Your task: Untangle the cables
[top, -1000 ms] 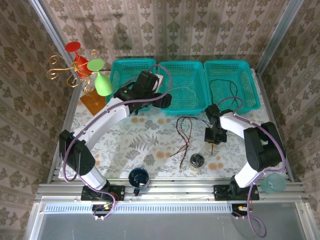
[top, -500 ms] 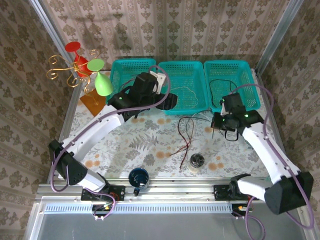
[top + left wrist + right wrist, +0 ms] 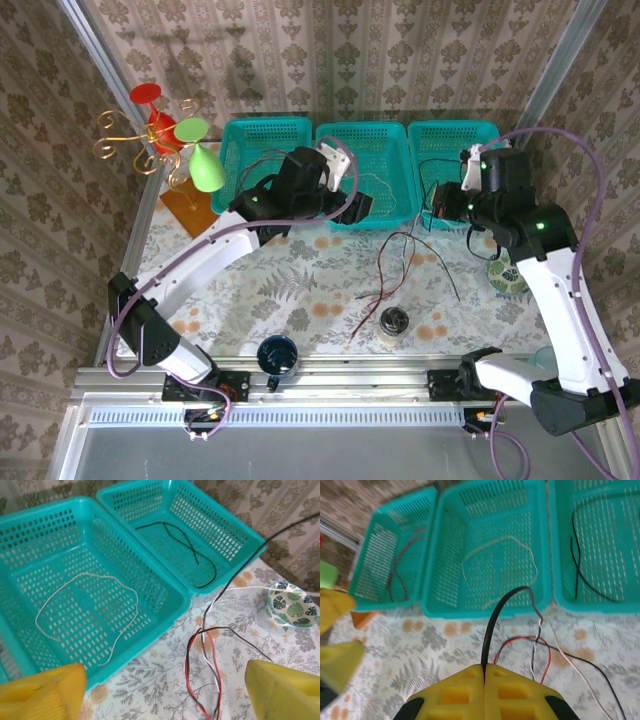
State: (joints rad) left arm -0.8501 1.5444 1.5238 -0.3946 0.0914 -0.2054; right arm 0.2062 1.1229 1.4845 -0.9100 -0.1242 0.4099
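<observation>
Cream leaf-print tablecloth (image 3: 260, 290) under cables (image 3: 213, 670), damask wallpaper (image 3: 400, 60)

The top view looks down from behind the arms (image 3: 200, 262). Each wrist view looks past its own fingers (image 3: 40, 690) (image 3: 455, 692), close; both share the middle basket (image 3: 145, 630) (image 3: 485, 611) and cables (image 3: 201, 630) (image 3: 492, 625) ahead.

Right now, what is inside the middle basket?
One white cable lies loose on the floor of the middle basket, in an open loop. In the left wrist view a yellow finger covers the near corner, so that part cannot be seen.
</observation>
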